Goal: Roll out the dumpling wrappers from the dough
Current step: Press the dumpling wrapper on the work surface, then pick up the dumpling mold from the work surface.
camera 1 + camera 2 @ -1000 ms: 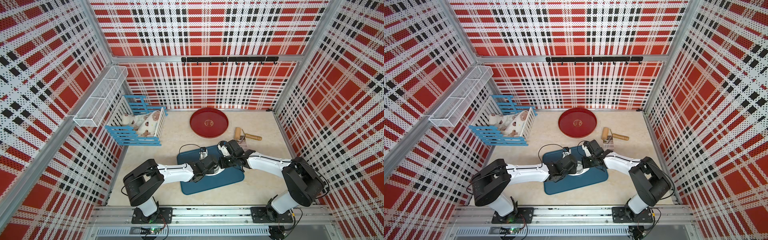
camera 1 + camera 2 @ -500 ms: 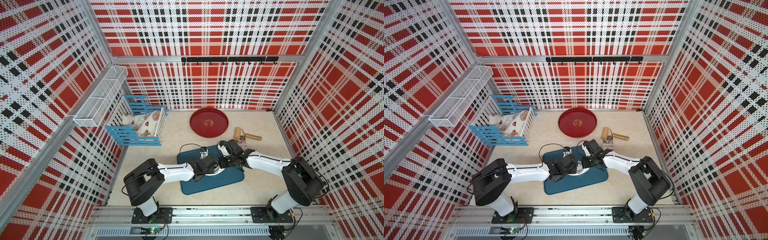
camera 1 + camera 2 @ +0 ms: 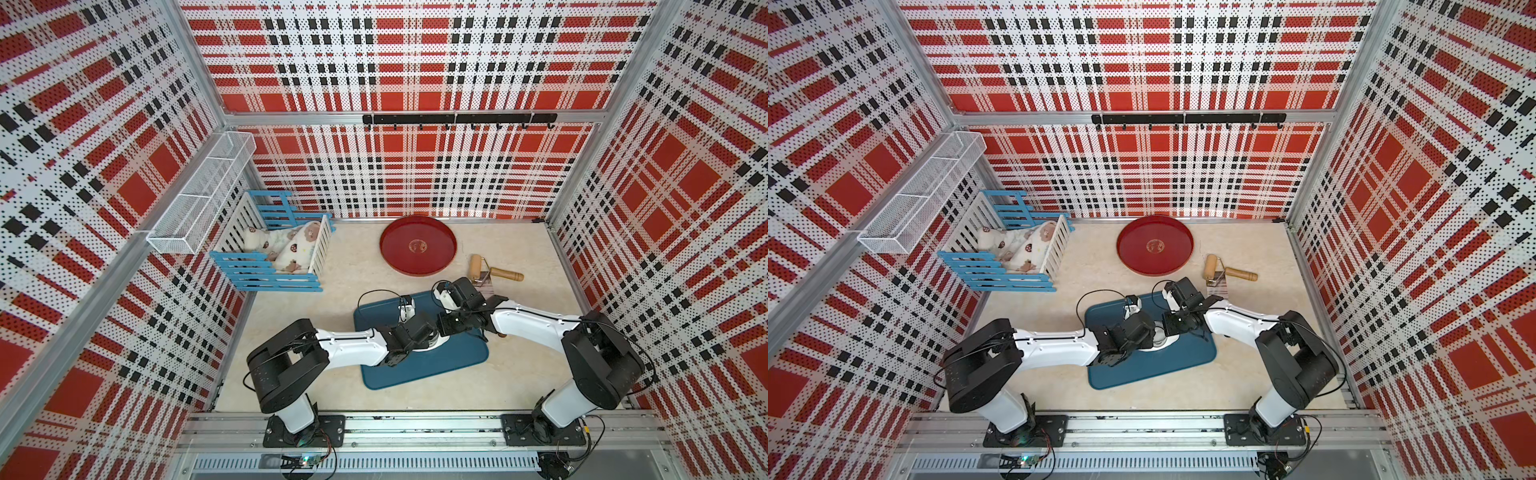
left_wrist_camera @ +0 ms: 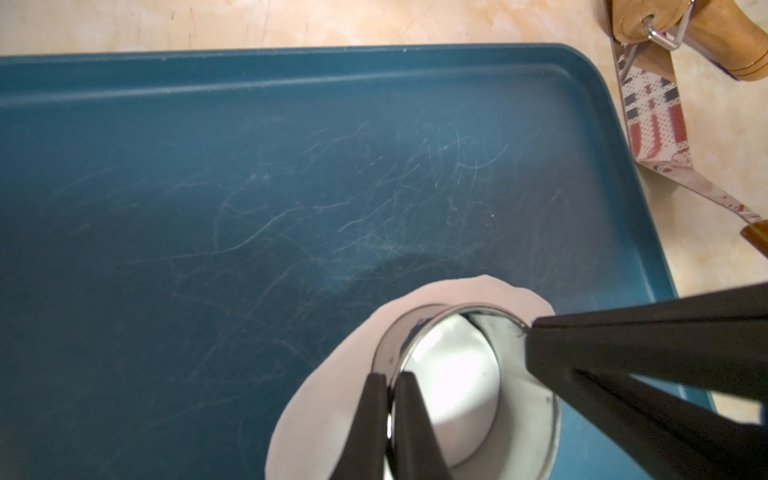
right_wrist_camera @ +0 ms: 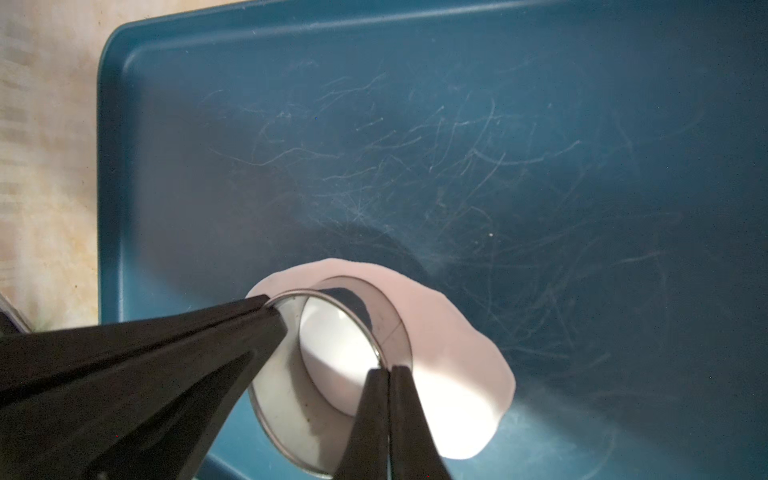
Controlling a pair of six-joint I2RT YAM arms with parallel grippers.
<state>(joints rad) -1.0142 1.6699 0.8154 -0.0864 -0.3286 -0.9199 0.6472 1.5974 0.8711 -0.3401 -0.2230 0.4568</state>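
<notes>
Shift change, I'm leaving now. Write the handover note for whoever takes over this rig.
Left gripper: shut on the wall of the metal ring.
Right gripper: shut on its opposite side.
Dough: flat sheet on the blue tray, ring standing on it.
Done: dough flattened, ring placed.
Left: cut and free wrappers; none lies loose, red plate is empty.
Rolling pin lies beyond the tray.

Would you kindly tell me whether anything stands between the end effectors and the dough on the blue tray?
Yes: the metal ring. It sits on the dough, and the left end effector and right end effector are each shut on its wall, at roughly opposite sides, so they touch metal, not dough. Nothing else visible intervenes.
</notes>
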